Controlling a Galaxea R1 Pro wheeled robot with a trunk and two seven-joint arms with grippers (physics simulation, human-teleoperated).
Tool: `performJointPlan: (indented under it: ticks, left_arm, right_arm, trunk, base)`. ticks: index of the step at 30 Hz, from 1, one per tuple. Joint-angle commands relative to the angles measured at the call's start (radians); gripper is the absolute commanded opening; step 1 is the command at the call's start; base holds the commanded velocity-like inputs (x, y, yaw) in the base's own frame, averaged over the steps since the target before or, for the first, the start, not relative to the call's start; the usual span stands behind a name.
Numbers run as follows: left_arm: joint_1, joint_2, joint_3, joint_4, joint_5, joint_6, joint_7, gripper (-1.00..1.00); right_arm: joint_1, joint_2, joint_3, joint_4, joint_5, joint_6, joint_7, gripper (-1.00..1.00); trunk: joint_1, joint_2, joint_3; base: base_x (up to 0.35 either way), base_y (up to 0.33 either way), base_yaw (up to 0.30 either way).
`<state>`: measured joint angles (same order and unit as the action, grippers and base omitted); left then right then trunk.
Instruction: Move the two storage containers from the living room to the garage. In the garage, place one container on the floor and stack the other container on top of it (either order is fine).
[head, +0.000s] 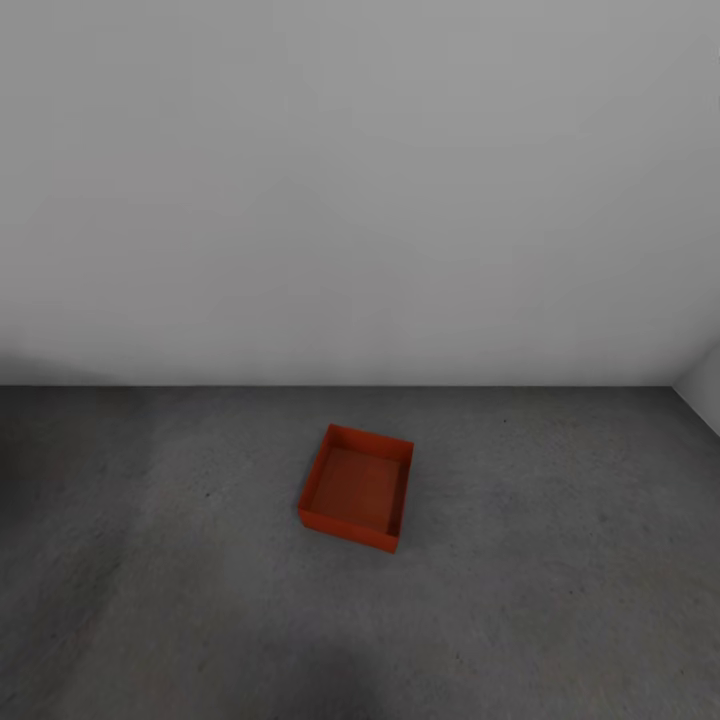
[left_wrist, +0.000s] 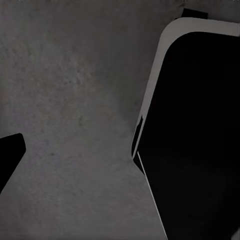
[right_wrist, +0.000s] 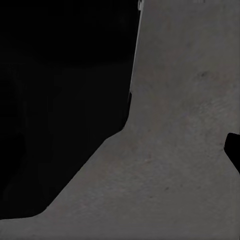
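Whether either set of jaws is open or closed cannot be told: the left wrist view gives rough grey concrete floor (left_wrist: 75, 100) beside a large black, pale-edged part of the robot's own body (left_wrist: 195, 140), with a small dark tip at the frame edge, and the right wrist view gives the same floor next to a black mass, again with just a dark sliver at the edge. Nothing orange shows at either wrist, so neither arm looks to be carrying anything. Further out, in the head view, one orange-red container (head: 356, 487) sits upright and open-topped on the floor, well ahead of the robot and standing apart from the pale grey wall (head: 360, 200) behind it, turned slightly askew to that wall. It looks empty. Judging by its thin walls and plain shape, it should be light and fairly stiff, though the sides may flex; the rim of a long side seems the best place to pinch, or both arms could take opposite walls. Bare concrete lies all round it, and a second wall (head: 705, 395) meets the first far to the right.
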<state>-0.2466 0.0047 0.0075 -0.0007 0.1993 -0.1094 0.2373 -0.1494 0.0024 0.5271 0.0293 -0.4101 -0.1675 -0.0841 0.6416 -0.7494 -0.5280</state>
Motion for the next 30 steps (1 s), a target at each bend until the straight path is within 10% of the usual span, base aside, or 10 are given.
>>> performJointPlan:
  ticks: [1,30]
  left_arm:
    - [0.000,0.000,0.000,0.001,0.006,-0.004,0.001,1.00]
    - [0.000,0.009,-0.009,-0.013,-0.005,-0.007,0.002,1.00]
  right_arm:
    - [-0.001,0.001,0.008,0.003,-0.009,-0.006,0.000,1.00]
    - [0.019,0.017,0.008,0.003,-0.002,-0.033,0.000,1.00]
  trunk:
    - [0.000,-0.001,0.001]
    - [0.000,-0.001,0.046]
  base:
    - [0.000,0.000,0.048]
    - [0.000,0.000,0.087]
